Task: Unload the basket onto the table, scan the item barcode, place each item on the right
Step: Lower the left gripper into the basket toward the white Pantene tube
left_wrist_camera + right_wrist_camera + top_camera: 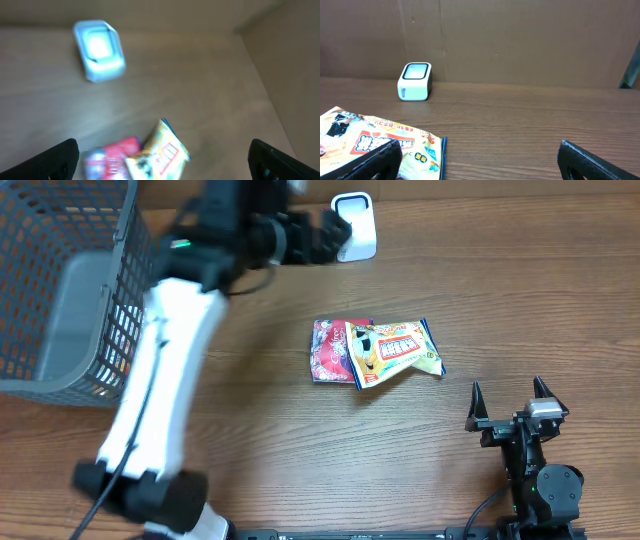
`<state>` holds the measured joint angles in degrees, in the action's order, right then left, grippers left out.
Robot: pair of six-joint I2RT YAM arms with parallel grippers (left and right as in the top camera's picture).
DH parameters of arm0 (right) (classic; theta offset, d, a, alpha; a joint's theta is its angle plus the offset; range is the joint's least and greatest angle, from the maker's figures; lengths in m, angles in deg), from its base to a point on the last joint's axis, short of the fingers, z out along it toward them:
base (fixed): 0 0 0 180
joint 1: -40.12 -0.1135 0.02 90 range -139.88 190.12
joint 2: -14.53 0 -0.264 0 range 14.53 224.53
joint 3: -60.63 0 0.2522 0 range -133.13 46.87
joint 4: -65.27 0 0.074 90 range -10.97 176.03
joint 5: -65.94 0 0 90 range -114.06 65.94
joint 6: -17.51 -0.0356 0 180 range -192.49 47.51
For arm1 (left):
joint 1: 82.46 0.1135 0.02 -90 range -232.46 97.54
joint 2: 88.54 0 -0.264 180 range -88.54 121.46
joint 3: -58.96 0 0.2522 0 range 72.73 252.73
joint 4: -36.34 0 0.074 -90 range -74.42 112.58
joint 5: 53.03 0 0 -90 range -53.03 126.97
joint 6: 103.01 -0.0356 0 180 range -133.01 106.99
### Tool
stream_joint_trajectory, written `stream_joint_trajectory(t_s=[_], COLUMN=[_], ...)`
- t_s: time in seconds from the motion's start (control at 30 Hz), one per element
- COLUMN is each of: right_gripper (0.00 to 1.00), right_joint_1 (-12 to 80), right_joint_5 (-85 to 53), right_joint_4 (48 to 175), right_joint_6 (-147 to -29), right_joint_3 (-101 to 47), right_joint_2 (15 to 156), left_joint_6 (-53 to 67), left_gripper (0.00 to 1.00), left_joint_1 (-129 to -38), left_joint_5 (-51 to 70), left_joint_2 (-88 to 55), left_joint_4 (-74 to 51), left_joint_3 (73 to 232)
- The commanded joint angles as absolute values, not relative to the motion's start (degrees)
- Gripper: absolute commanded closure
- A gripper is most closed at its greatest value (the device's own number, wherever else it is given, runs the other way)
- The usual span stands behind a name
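Near the snack packets [375, 352], left gripper [335, 233] (seemingly by the scanner [360, 235]) and right gripper [507, 392] gape empty.

From above we look straight down on the whole table [300, 440], from well off. From the left wrist we look down at a slant from some height, blurred, onto the white scanner [98, 49] and the yellow packet [161, 150]. From the right wrist we sit low, looking level across the table toward the back wall [520, 40]. All three views share the scanner and the packet.
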<state>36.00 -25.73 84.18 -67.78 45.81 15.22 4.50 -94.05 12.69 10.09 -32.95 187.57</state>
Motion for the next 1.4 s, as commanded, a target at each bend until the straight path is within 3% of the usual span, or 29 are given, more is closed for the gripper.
stream_joint_trajectory(t_s=[0.0, 0.13, 0.37, 0.53, 0.73, 0.97, 1.37], right_gripper=[0.0, 0.0, 0.0, 0.0, 0.0, 0.0, 0.0], right_joint_1=[36.29, 36.29, 36.29, 36.29, 36.29, 36.29, 36.29], right_joint_5=[-25.47, -25.47, -25.47, -25.47, -25.47, -25.47, -25.47], right_joint_4=[83.83, 83.83, 83.85, 83.83, 83.83, 83.83, 83.83], right_joint_6=[-67.99, -67.99, -67.99, -67.99, -67.99, -67.99, -67.99], right_joint_3=[46.4, 46.4, 46.4, 46.4, 46.4, 46.4, 46.4], right_joint_2=[14.7, 14.7, 14.7, 14.7, 14.7, 14.7, 14.7], left_joint_6=[3.26, 3.24, 5.68, 6.95, 6.97, 15.87, 22.8], left_gripper=[0.0, 0.0, 0.0, 0.0, 0.0, 0.0, 0.0], left_joint_1=[-87.71, -77.22, -55.34, -46.03, -43.85, -43.83, -43.8], left_joint_5=[21.63, 26.57, 22.88, 22.97, 25.72, 46.0, 56.21], left_joint_2=[5.5, 2.13, 2.87, 6.41, 12.6, 19.92, 20.47], left_joint_4=[-35.29, -37.78, -41.93, -43.18, -46.22, -54.17, -60.16], left_joint_3=[188.88, 188.88, 188.8, 188.71, 188.71, 188.71, 188.71])
